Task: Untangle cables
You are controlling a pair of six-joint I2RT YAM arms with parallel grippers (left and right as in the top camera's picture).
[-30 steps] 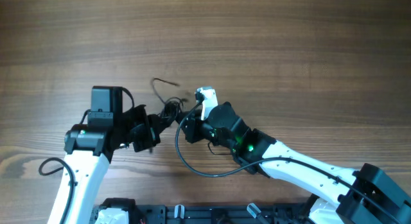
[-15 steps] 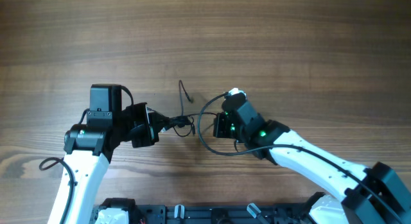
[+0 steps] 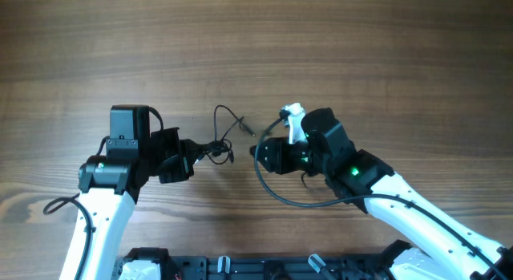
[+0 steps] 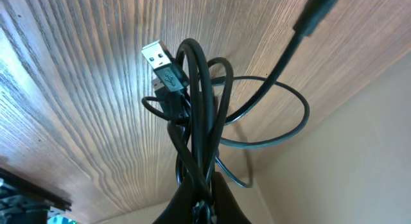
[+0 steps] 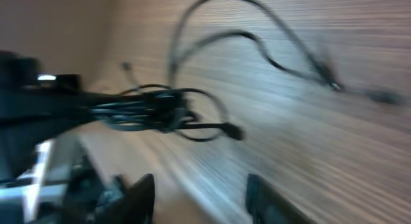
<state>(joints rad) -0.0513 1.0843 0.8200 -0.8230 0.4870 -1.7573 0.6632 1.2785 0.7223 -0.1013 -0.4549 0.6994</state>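
1. Where the overhead view is read first, we note the left gripper (image 3: 195, 152) left of centre, clenched on the cables (image 3: 215, 149). They form a small dark knot just to its right over the wooden table (image 3: 361, 55).
2. Same view: a loose strand (image 3: 228, 113) leaves the knot, arcs toward upper centre and ends in a tiny plug near the upper left side of the right gripper (image 3: 258, 153).
3. Same view: the right gripper sits just right of centre with its tips facing the knot. It is apart from the knot, with bare wood between them. A thick black cord (image 3: 276, 192) from the right arm loops below it.
4. Left wrist view: the cables (image 4: 192, 121) rise as a tight bundle from the left gripper (image 4: 200, 189) at bottom centre, pinched between its closed tips. A silver USB plug (image 4: 157, 57) sticks out at the upper left of the bundle. One thin loop spreads to the right, and a dark plug end shows at the upper right corner. We cannot tell whether the bundle touches the table (image 4: 77, 89).
5. Right wrist view, blurred: the two fingers (image 5: 138, 195) of the right gripper (image 5: 200, 192) stand apart at the bottom edge, released, with only wood grain between them.
6. Same view: the cables (image 5: 151, 112) lie left of centre, gripped from the left by the left gripper (image 5: 38, 112). The loose strand (image 5: 257, 31) curves across the upper part of the frame toward the right.
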